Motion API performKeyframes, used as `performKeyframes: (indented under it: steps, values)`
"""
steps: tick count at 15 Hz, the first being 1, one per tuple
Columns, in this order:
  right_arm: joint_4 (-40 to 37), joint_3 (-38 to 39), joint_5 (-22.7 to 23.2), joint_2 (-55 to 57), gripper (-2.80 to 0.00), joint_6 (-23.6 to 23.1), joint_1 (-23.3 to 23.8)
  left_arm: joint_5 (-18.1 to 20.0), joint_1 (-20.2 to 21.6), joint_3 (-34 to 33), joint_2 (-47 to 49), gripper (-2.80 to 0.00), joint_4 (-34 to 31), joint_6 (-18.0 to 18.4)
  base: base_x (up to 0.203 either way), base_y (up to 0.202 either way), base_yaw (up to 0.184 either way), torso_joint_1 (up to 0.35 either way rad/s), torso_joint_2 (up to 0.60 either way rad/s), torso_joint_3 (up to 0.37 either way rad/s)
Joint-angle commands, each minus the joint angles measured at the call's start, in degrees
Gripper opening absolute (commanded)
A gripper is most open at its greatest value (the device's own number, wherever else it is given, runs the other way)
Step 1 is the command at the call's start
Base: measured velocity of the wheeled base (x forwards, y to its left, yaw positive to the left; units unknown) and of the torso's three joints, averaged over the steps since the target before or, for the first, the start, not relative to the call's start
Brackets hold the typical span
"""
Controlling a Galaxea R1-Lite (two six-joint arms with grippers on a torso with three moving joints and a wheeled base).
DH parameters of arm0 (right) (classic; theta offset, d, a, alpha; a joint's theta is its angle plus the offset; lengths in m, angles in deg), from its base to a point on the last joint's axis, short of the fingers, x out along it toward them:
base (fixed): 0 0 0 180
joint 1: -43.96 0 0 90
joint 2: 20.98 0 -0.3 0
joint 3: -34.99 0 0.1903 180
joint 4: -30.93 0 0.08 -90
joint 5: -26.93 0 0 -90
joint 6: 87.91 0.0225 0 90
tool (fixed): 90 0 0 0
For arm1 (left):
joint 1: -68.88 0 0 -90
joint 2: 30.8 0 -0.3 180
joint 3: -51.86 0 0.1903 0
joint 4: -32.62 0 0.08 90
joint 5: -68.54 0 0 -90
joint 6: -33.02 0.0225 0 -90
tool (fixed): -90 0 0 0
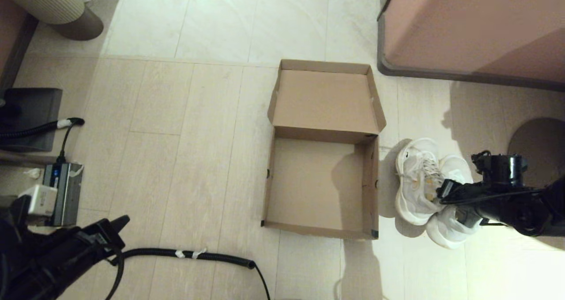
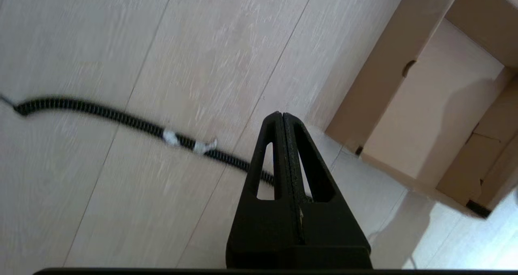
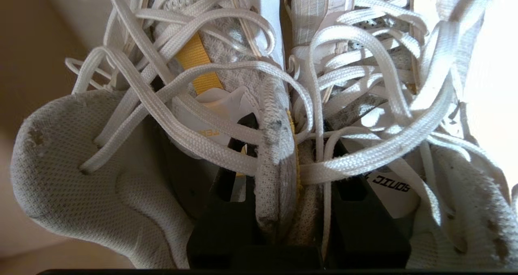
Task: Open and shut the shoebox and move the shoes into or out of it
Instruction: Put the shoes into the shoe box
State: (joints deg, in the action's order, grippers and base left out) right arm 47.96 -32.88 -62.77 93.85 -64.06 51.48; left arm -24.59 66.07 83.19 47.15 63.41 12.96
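Observation:
The brown cardboard shoebox (image 1: 271, 181) sits open and empty on the floor, its flap lid (image 1: 324, 99) folded back away from me. The white mesh shoes (image 1: 419, 176) hang side by side above the floor just right of the box. My right gripper (image 1: 441, 192) is holding them up, shut on the shoes: its black fingers (image 3: 352, 194) pinch the two inner collar walls (image 3: 279, 161) together, under a tangle of white laces. My left gripper (image 2: 282, 114) is shut and empty, high at the near left, well clear of the shoebox (image 2: 429, 105).
A black corrugated cable (image 1: 190, 254) runs across the floor near the left arm. A large pinkish-brown cabinet (image 1: 472, 26) stands at the back right. Power adapters and a dark box (image 1: 62, 194) lie at the left edge, a ribbed round object (image 1: 57, 4) at back left.

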Motion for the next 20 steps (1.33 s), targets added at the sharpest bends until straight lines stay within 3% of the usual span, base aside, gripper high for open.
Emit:
performKeyframes:
  steps: [1, 6, 12, 14, 20]
  values:
    - [-2.8, 2.1, 1.1, -10.8, -2.80, 0.2, -0.1, 0.1, 0.0, -1.4, -0.8, -2.80, 0.3, -0.8, 0.000, 0.000, 0.000, 0.000, 0.00, 0.000]
    - [-18.6, 1.1, 4.0, -29.9, -2.80, 0.6, -5.2, -0.2, -0.4, -0.1, 1.7, -2.80, 0.3, -0.7, 0.000, 0.000, 0.000, 0.000, 0.00, 0.000]
    - [-33.3, -6.0, 3.1, -37.9, -2.80, 1.3, -25.1, -0.2, -0.4, 2.1, 9.3, -2.80, 0.9, -0.5, 0.000, 0.000, 0.000, 0.000, 0.00, 0.000]
    - [-33.5, -7.6, -0.7, -32.5, -2.80, 1.4, -31.5, -0.8, -0.6, 5.8, 12.4, -2.80, 1.2, 0.4, 0.000, 0.000, 0.000, 0.000, 0.00, 0.000]
    - [-18.9, -10.0, -11.5, -12.1, -2.80, 1.2, -38.4, -2.6, -1.8, 8.0, 12.2, -2.80, 1.4, 0.7, 0.000, 0.000, 0.000, 0.000, 0.00, 0.000]
